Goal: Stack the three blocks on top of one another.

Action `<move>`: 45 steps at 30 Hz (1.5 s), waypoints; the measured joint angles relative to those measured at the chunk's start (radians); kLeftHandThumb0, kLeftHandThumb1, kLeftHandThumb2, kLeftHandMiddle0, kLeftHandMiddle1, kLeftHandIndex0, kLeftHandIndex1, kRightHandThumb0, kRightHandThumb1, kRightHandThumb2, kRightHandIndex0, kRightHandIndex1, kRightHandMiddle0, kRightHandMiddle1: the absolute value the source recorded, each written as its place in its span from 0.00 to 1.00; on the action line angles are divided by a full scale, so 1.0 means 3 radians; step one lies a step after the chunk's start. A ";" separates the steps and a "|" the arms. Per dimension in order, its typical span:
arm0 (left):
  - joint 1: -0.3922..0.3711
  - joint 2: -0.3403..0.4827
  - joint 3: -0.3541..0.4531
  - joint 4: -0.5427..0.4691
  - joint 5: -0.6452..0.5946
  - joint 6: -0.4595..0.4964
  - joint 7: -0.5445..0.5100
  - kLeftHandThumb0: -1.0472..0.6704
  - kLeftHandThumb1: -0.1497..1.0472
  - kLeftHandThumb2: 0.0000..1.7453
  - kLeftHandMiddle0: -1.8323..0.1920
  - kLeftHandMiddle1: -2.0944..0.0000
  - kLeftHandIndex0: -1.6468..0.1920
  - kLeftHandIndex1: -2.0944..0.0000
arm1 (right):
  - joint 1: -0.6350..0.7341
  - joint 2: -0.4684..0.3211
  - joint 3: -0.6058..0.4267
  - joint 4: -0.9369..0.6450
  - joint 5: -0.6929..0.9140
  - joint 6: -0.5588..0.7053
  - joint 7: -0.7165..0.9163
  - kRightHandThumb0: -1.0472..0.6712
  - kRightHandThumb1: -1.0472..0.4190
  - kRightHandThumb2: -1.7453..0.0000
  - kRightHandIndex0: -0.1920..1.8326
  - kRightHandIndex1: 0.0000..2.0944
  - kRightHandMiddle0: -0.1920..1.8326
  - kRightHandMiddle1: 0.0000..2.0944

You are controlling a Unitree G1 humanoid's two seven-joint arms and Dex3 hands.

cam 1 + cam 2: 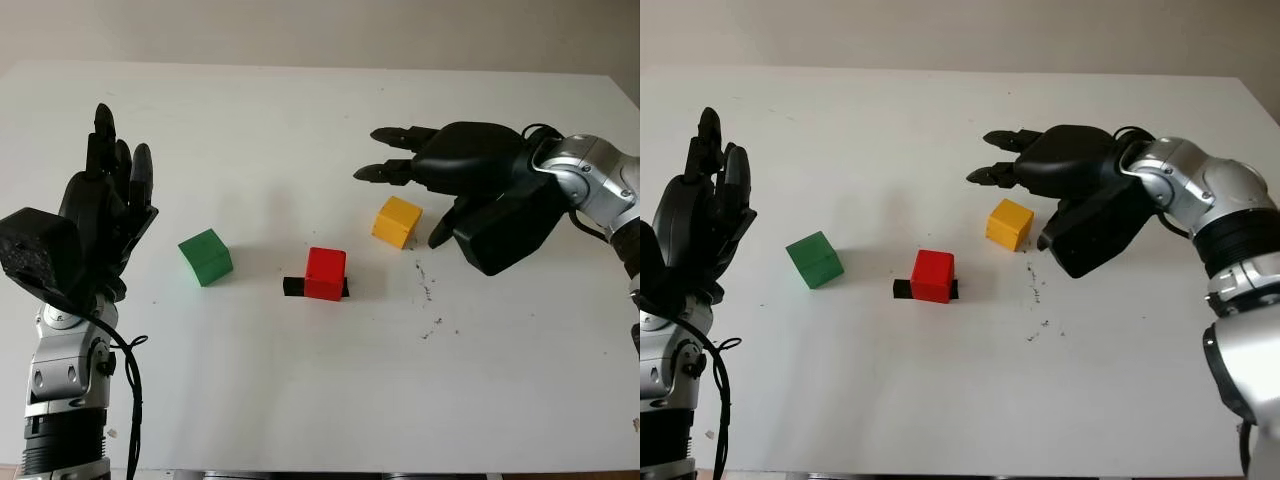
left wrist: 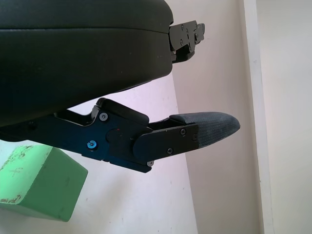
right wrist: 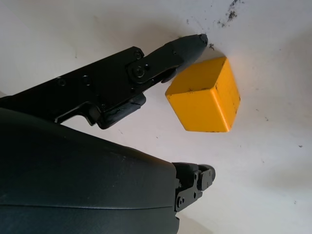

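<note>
My right hand (image 1: 440, 190) hovers open around the yellow block (image 1: 397, 221) on the white table (image 1: 300, 400) — thumb beside its near right edge, two fingers (image 1: 385, 172) reaching past its far side, nothing grasped. The red block (image 1: 325, 273) sits on a black strip (image 1: 292, 287) just left and nearer, and the green block (image 1: 206, 257) lies farther left — all three apart, none stacked. My left hand (image 1: 105, 220) is raised open at the table's left, left of the green block.
</note>
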 measured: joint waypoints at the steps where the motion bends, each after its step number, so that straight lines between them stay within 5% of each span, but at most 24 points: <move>1: 0.0000 0.0000 0.0000 0.0003 0.0003 0.0000 0.0003 0.22 1.00 0.34 1.00 1.00 1.00 1.00 | 0.0001 0.0007 0.0029 0.0045 -0.0045 -0.0014 -0.0109 0.31 0.14 0.97 0.09 0.04 0.25 0.07; 21: 0.0000 0.0000 -0.0006 0.0003 0.0009 0.0017 0.0025 0.22 1.00 0.33 1.00 1.00 1.00 1.00 | -0.0088 0.0229 0.0492 0.0647 -0.0594 0.0035 -0.1458 0.37 0.06 0.96 0.17 0.04 0.44 0.17; 25: 0.0000 0.0000 -0.0006 0.0003 0.0014 0.0016 0.0050 0.22 1.00 0.33 1.00 1.00 1.00 1.00 | -0.0122 0.0230 0.0525 0.0698 -0.0613 0.0006 -0.1532 0.37 0.04 0.97 0.19 0.03 0.33 0.49; 29: 0.0000 0.0000 -0.0010 0.0003 0.0014 0.0016 0.0056 0.24 1.00 0.33 1.00 1.00 1.00 1.00 | -0.0152 0.0231 0.0521 0.0736 -0.0547 -0.0042 -0.1479 0.37 0.03 0.97 0.20 0.03 0.29 0.60; 45: 0.0000 -0.0002 -0.0021 -0.0026 0.0019 0.0039 0.0114 0.25 1.00 0.32 1.00 1.00 1.00 1.00 | -0.0224 0.0228 0.0296 0.0650 -0.0131 -0.0128 -0.0983 0.40 0.09 0.97 0.24 0.03 0.37 0.48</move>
